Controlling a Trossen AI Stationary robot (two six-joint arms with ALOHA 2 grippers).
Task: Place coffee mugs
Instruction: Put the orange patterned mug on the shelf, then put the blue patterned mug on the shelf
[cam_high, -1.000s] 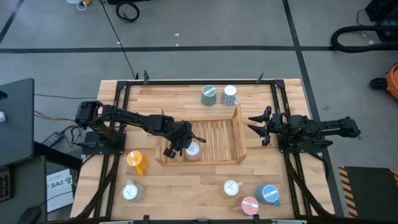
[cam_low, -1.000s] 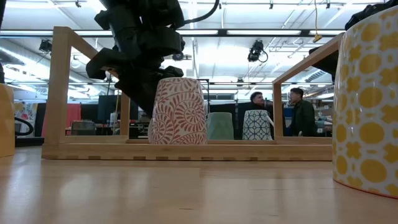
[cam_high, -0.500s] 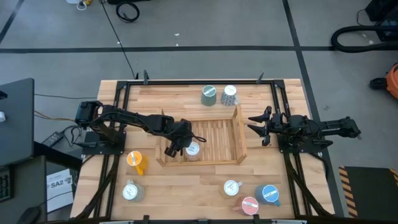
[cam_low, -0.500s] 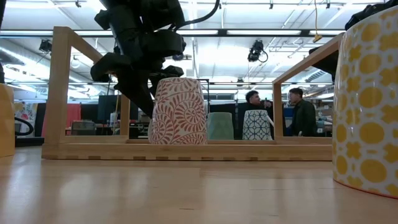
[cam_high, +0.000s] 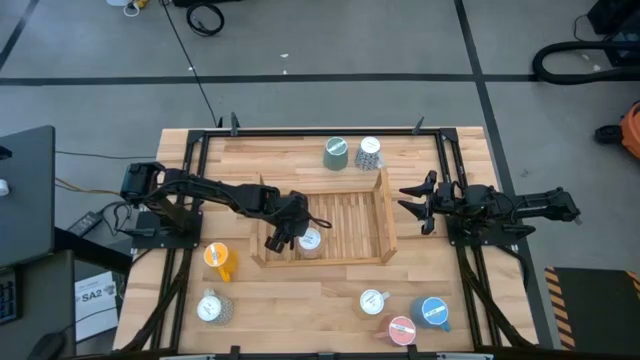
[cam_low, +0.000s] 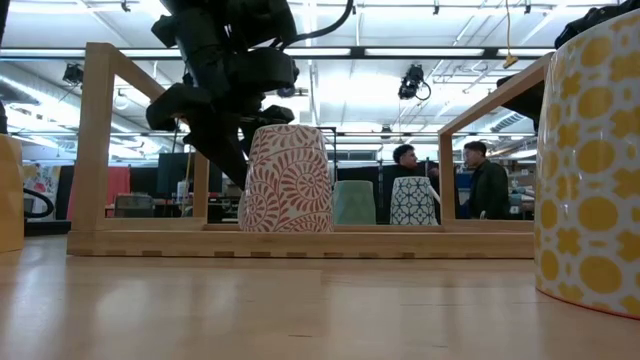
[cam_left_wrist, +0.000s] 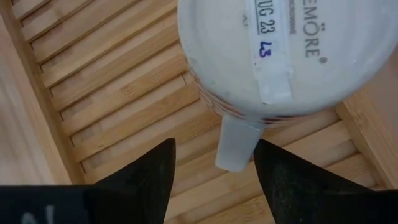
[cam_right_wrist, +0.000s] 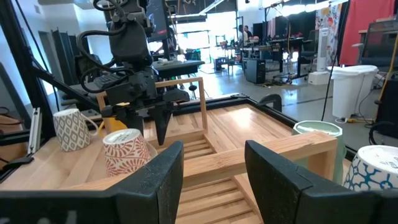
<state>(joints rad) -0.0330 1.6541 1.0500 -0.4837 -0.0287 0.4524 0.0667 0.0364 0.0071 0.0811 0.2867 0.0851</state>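
A red-and-white patterned mug (cam_high: 310, 240) stands upside down on its rim on the slats of the wooden tray (cam_high: 385, 215), near the tray's near-left corner. My left gripper (cam_high: 278, 238) is open just to its left. In the left wrist view the gripper (cam_left_wrist: 213, 144) has its fingers on either side of the mug's white handle (cam_left_wrist: 237, 146). The low view shows this gripper (cam_low: 215, 130) beside the mug (cam_low: 290, 180). My right gripper (cam_high: 415, 205) waits open at the tray's right side, and its wrist view (cam_right_wrist: 214, 180) looks across the tray. My left gripper comes steeply down from the table's left, with the handle (cam_left_wrist: 237, 146) of the upside-down mug between its open fingers. There is a clear gap on one side. The other fingertip (cam_left_wrist: 260, 146) is so close to the handle that I cannot tell whether it touches.
A green mug (cam_high: 336, 153) and a speckled mug (cam_high: 369, 152) stand beyond the tray's far side. An orange mug (cam_high: 218, 260) and a white patterned mug (cam_high: 210, 308) are near left. A yellow-patterned mug (cam_high: 372, 302), a pink mug (cam_high: 401, 330) and a blue mug (cam_high: 433, 312) are near right. People stand in the room behind.
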